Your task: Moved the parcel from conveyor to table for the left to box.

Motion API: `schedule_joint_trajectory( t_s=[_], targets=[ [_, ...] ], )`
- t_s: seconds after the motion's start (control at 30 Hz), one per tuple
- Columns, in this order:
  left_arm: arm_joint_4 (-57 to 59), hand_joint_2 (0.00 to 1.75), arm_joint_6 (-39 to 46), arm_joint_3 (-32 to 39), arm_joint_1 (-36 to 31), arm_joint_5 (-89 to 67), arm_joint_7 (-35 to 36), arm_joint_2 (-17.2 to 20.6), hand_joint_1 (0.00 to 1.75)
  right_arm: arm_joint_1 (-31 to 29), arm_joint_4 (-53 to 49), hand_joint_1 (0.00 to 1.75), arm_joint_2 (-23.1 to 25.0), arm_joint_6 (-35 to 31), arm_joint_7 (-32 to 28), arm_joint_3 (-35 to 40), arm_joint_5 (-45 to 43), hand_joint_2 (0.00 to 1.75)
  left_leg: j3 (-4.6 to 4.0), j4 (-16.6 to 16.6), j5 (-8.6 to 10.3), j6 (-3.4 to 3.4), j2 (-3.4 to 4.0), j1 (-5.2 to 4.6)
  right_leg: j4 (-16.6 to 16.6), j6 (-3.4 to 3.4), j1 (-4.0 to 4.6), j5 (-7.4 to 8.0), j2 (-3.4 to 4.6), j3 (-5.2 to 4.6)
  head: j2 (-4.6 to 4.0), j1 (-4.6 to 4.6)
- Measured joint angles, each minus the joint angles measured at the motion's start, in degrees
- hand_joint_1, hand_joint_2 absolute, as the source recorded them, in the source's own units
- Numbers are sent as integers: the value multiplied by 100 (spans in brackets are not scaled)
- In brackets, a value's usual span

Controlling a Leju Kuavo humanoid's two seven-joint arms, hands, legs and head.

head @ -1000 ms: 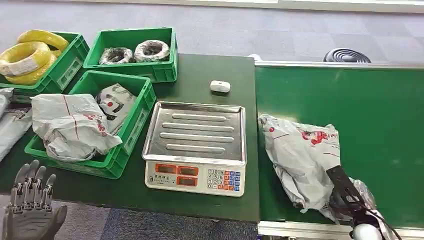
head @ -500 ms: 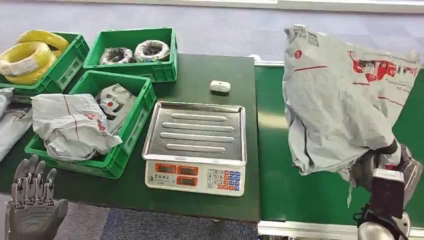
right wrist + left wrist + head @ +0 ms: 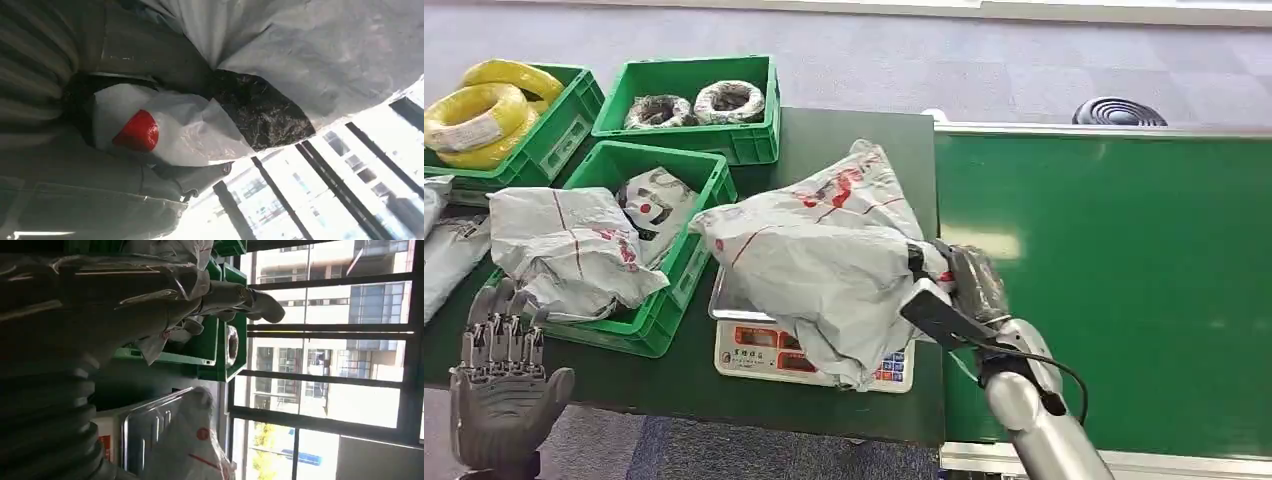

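Head view showed the right hand (image 3: 959,285) grasping the grey parcel (image 3: 824,250) by its right end, the silver forearm rising from the lower right across the seam between the dark table (image 3: 844,150) and the green conveyor (image 3: 1124,280). The parcel lay across the weighing scale (image 3: 769,350), covering nearly all of its steel tray; only a sliver of the tray's left edge and the front panel with its red displays and keypad showed beneath. The bag's upper end pointed toward the table's far edge, and its lower folds hung over the keypad close to the table's near edge. Its left end came just beside the rim of the nearest green crate (image 3: 679,270), which held another grey parcel (image 3: 569,250) and a smaller printed bag. In the right wrist view, grey plastic with a red spot was bunched against the hand.

The left hand (image 3: 504,385) hovered low at the table's near left corner, fingers apart and upright, holding nothing, just in front of that crate. Beyond it stood two more crates, one with yellow cable coils (image 3: 484,110) and one with dark and pale coils (image 3: 694,100). The conveyor belt lay bare to the right, and a strip of table stayed free behind the scale.
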Motion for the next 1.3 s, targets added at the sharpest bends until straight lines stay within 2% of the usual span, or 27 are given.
schedule_joint_trajectory(
  t_s=[0.23, 0.5, 0.67, 0.83, 0.93, 1.07, 1.17, 1.3],
  targets=[
    [59, 175, 269, -134, 66, -55, -114, 175, 0, -555, 1137, 0, 571, -85, 57, 405, 691, 175, -8, 1, 0, 0, 1, -1, -1, 0, -1, 0, 1, -7, 0, 0],
    [55, 175, 651, -358, 101, -812, -184, 354, 0, -668, 1905, 0, 777, -354, -391, 276, 606, 175, -8, 2, 0, 0, -14, -1, -3, 0, -1, 0, -5, -8, 0, -2],
    [59, 175, 1061, -895, -134, -2610, 7, 654, 0, -580, 1861, 0, 777, -474, -616, 49, 484, 175, -4, 4, 1, 0, -17, -1, -3, 0, -1, 0, -9, -10, 0, 0],
    [209, 175, 1268, -1818, -692, -3829, 397, 938, 0, -221, 1270, 0, 720, -552, -854, -209, 323, 175, -4, 6, 0, 0, -11, -2, -3, 0, -2, 2, -8, -10, 0, -2],
    [503, 175, 1193, -2294, -1176, -4460, 912, 1003, 0, 177, 636, 0, 674, -1006, -1340, -413, -166, 175, -12, 9, 1, 1, -30, -3, -5, 1, -3, 1, -29, -11, 0, -2],
    [1153, 175, 1119, -2924, -1863, -5249, 1551, 997, 0, 806, -615, 0, 571, -1379, -1674, -905, -1008, 175, -17, 9, 0, 1, -24, -4, -5, 1, -4, 2, -26, -14, 0, 0],
    [1575, 175, 899, -3217, -2272, -5409, 1872, 951, 0, 1152, -1372, 0, 458, -1466, -1720, -1295, -1234, 175, -15, 10, 0, 1, -22, -5, -6, 1, -5, 2, -23, -16, 0, 0],
    [2186, 175, 404, -3427, -2724, -5565, 2737, 739, 0, 1569, -2196, 0, 359, -1517, -1779, -1779, -1486, 175, -17, 9, 0, 1, -18, -5, -6, 1, -5, 3, -21, -16, 0, -2]
  ],
)
